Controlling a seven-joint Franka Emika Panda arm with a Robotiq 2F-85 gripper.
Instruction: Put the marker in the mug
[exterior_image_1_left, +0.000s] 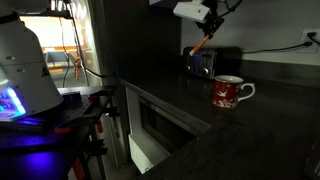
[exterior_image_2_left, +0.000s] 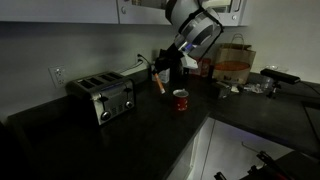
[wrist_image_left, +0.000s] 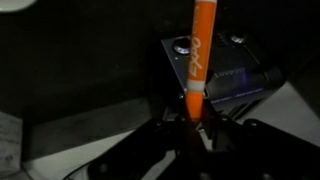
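My gripper (wrist_image_left: 192, 122) is shut on the orange marker (wrist_image_left: 199, 55), which sticks out from the jaws over the toaster in the wrist view. In an exterior view the gripper (exterior_image_1_left: 208, 32) holds the marker (exterior_image_1_left: 203, 45) tilted in the air above the toaster, up and to the left of the red mug (exterior_image_1_left: 228, 92). The mug stands upright on the dark counter with its white handle to the right. In an exterior view the marker (exterior_image_2_left: 158, 83) hangs below the gripper (exterior_image_2_left: 163, 68), left of the mug (exterior_image_2_left: 181, 99).
A dark toaster (exterior_image_1_left: 203, 62) stands behind the mug against the wall; it also shows in an exterior view (exterior_image_2_left: 103, 97). A box and clutter (exterior_image_2_left: 234, 64) sit on the counter at the back. The counter edge (exterior_image_1_left: 170, 105) drops off toward the front.
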